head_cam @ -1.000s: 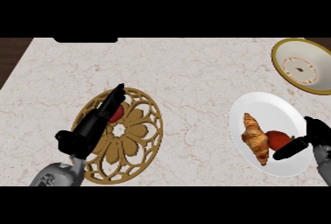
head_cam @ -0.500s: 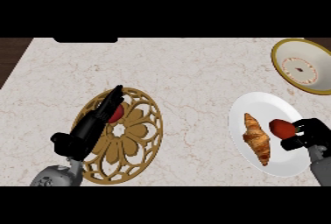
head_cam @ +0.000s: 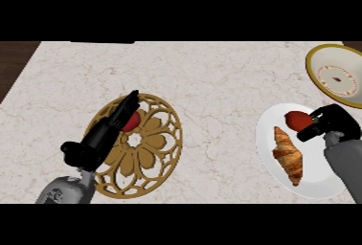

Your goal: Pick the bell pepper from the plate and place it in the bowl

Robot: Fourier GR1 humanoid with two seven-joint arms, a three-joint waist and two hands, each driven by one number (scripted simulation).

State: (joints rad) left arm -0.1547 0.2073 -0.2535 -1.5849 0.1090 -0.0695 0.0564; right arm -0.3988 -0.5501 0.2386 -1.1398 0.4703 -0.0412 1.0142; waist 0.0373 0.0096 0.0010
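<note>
In the head view we see the right hand (head_cam: 331,123) at the right edge of the white plate (head_cam: 265,135), fingers curled round the bell pepper (head_cam: 297,119). The pepper is red and glossy, held up off the plate, clear of a croissant (head_cam: 288,155). The bowl (head_cam: 329,60) stands beyond the plate. Well left of the plate, the left hand (head_cam: 106,136) lies straight-fingered over a gold openwork trivet (head_cam: 152,153)

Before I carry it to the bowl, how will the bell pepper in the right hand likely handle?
The bell pepper looks rounded and smooth, so it may slip or roll within the right hand curled round it. It is already lifted clear of the croissant.
</note>
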